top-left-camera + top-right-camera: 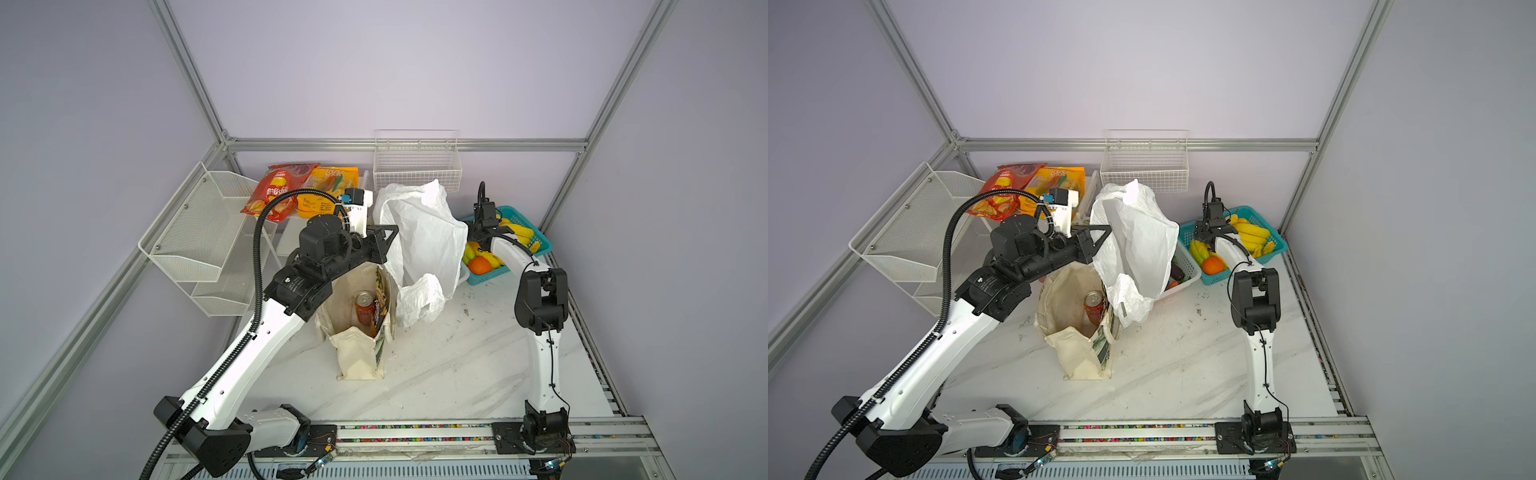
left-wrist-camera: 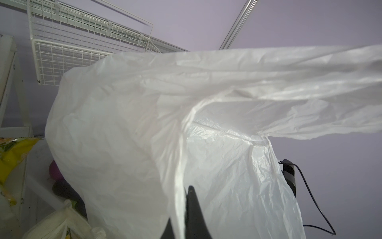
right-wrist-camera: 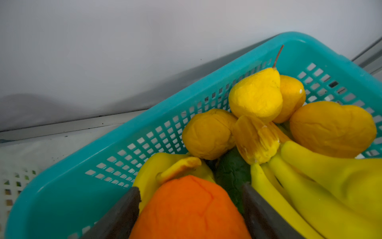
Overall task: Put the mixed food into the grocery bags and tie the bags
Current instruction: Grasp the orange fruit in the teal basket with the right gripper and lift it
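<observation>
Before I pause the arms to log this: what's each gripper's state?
Left gripper: shut on the plastic bag.
Right gripper: astride the orange; grip cannot be told.

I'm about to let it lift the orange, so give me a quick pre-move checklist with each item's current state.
1. Bag held: ok, left hand is shut on the plastic bag, holding it up.
2. Fruit framed: ok, right hand straddles the orange.
3. Grip closed: not ok, a gap shows beside one finger.
4. Bag mouth open for the drop: cannot tell.
5. Tote loaded: ok, the drink can stands inside the tote.
</observation>
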`<state>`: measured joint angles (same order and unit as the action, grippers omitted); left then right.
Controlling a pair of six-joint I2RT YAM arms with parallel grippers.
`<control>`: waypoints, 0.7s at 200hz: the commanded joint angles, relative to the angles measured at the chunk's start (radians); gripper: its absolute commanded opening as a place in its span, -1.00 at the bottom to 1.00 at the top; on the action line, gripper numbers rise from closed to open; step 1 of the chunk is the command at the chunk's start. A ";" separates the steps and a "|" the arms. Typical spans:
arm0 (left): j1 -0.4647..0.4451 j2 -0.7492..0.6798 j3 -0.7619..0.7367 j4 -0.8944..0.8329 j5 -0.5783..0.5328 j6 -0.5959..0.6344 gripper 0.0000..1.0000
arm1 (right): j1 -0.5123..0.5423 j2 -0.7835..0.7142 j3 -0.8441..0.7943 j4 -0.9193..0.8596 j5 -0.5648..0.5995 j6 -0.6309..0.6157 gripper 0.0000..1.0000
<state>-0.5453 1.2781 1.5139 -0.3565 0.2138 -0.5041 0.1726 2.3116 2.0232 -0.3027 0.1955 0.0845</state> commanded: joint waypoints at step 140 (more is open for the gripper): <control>-0.029 0.017 -0.025 0.053 0.086 -0.031 -1.00 | 0.000 -1.179 -0.798 0.224 -0.557 0.240 0.00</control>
<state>-0.5514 1.2945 1.5085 -0.3397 0.2504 -0.5144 0.1726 1.3346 1.3396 -0.1646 -0.1337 0.2317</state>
